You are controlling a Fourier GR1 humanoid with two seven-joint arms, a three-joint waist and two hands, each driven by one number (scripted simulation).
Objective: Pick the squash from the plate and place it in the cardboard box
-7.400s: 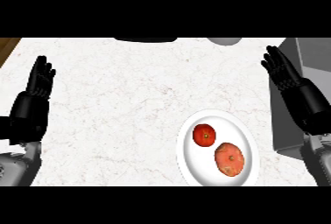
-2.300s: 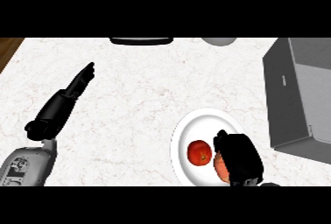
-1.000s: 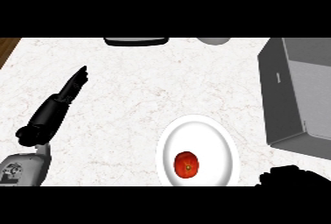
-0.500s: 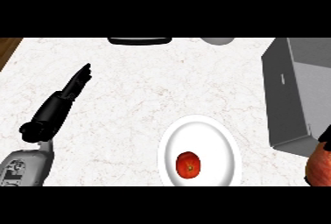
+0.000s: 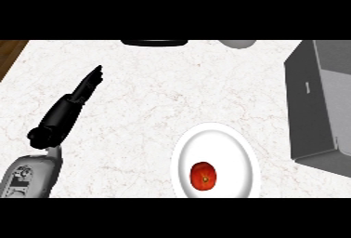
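The only produce you can see is a round red-orange fruit (image 5: 203,176) lying in the lower part of the white plate (image 5: 226,139), at the lower centre-right of the frame. Whether this is the squash, you cannot tell from its shape here, and no other squash shows anywhere. Nothing is touching it. If it is your target, expect a stiff, hard-skinned thing with a smooth and probably slippery rind. It is likely light enough for one hand and not fragile, though its roundness means it could roll on the plate. Your best hold is likely to be across its widest part from above, with the thumb on one side and the fingers curled round the other. The cardboard box (image 5: 312,107) stands along the right edge, above and to the right of the plate and apart from it, and it looks grey. Your right hand is out of view, so you cannot tell what it is doing or holding. Your left hand (image 5: 72,109) is at the left of the frame over the marble counter (image 5: 171,83), its fingers straight and pointing to the upper right, holding nothing and well apart from the plate. A dark object (image 5: 155,42) and a pale round thing (image 5: 237,43) sit at the top edge.
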